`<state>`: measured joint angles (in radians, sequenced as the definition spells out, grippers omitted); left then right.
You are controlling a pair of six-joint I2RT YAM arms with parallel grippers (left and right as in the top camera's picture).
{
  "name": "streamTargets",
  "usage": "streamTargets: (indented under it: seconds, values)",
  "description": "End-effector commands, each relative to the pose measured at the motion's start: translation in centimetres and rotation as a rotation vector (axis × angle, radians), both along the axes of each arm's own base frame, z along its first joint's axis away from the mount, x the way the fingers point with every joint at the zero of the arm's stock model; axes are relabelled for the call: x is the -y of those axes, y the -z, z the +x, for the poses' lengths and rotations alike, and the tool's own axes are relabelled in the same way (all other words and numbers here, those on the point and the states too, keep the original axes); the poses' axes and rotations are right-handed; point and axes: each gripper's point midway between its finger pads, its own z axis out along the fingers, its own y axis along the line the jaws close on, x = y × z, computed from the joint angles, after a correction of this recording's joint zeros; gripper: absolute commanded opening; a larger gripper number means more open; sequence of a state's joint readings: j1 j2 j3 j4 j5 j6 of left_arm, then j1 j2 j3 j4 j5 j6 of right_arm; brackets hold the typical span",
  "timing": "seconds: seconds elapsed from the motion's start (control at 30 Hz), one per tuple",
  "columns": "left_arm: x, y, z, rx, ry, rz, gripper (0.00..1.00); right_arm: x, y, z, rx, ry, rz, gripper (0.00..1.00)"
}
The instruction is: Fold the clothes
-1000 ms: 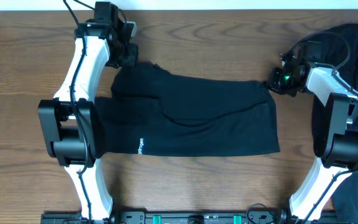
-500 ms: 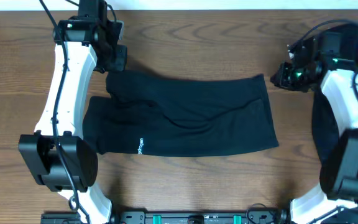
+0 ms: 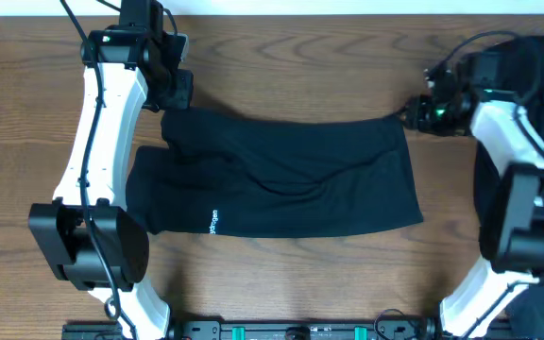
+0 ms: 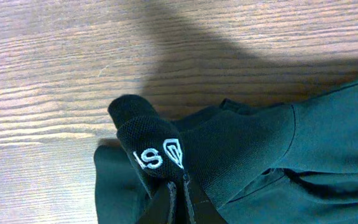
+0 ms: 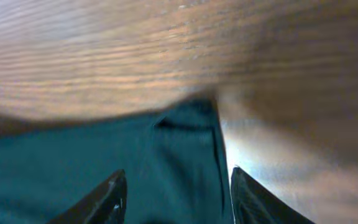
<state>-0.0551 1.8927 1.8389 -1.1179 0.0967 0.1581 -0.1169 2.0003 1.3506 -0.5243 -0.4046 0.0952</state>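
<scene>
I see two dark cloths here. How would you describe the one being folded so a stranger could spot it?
Look at the middle of the brown wooden table. The soft black fabric garment lies there, its left end held up by the left gripper. Unlike the dark crumpled heap at the right edge, it carries small white lettering near one long edge.

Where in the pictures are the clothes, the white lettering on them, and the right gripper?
clothes (image 3: 300, 179): overhead view, middle of the black fabric.
white lettering (image 3: 213, 222): overhead view, on the letters near the garment's edge.
right gripper (image 5: 176, 186): right wrist view, midway between its open fingertips.
</scene>
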Motion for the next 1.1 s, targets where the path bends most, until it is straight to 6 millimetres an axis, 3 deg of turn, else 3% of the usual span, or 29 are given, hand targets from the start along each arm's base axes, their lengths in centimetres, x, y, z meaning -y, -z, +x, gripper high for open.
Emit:
streamTargets:
  seconds: [0.0,0.17,0.43,0.57,0.67,0.8,0.93,1.07]
  values:
    - [-0.5,-0.4,0.0,0.011,-0.004,0.019,0.07,-0.1,2.2,0.6,-0.028,0.045,0.012,0.51]
    - [-0.5,-0.4,0.1,0.012,-0.003,0.019,0.07,-0.5,4.7,0.6,-0.070,0.060,0.038,0.44]
    - [-0.5,-0.4,0.1,0.012,-0.004,0.020,0.06,-4.0,6.4,-0.4,-0.121,-0.017,0.084,0.25]
    - [-0.5,-0.4,0.1,0.012,-0.003,0.020,0.07,-3.8,6.5,-0.3,-0.120,-0.012,0.055,0.05]
    - [-0.5,-0.4,0.1,0.012,-0.003,0.020,0.07,-3.1,6.3,-0.3,-0.123,0.004,0.055,0.01]
    - [-0.5,-0.4,0.1,0.012,-0.004,0.021,0.07,-2.1,4.4,-0.1,-0.096,0.026,0.058,0.01]
    - [-1.3,-0.5,-0.3,0.003,-0.018,0.064,0.06,-0.8,0.2,0.5,-0.018,0.050,0.053,0.01]
    - [-1.4,-1.2,-1.0,0.004,-0.020,0.071,0.06,-0.1,-3.8,-0.2,0.033,0.051,0.042,0.01]
